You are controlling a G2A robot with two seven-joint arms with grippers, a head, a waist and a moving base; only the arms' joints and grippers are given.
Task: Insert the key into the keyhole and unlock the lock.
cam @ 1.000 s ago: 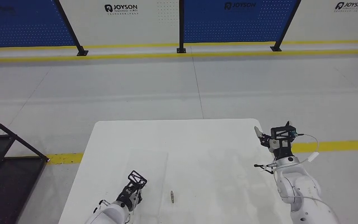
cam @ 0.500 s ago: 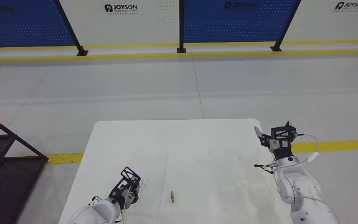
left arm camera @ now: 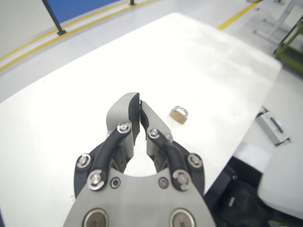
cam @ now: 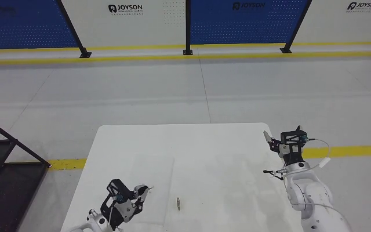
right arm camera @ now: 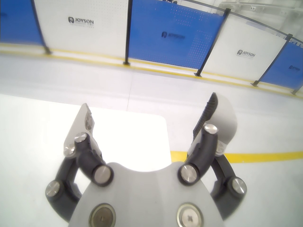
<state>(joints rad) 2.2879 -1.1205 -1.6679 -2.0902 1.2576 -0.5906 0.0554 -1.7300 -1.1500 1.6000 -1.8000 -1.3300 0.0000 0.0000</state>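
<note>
Now the left claw (left arm camera: 140, 102) hangs closed near the lock (left arm camera: 179, 115).

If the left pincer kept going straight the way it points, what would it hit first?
Probably bare table top; the padlock sits beside the line of the left pincer, not in it.

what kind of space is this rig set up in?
Probably a factory hall or fenced industrial test cell: blue and white perforated fence panels on black posts, yellow floor lines, and a lone white table in open floor space.
</note>
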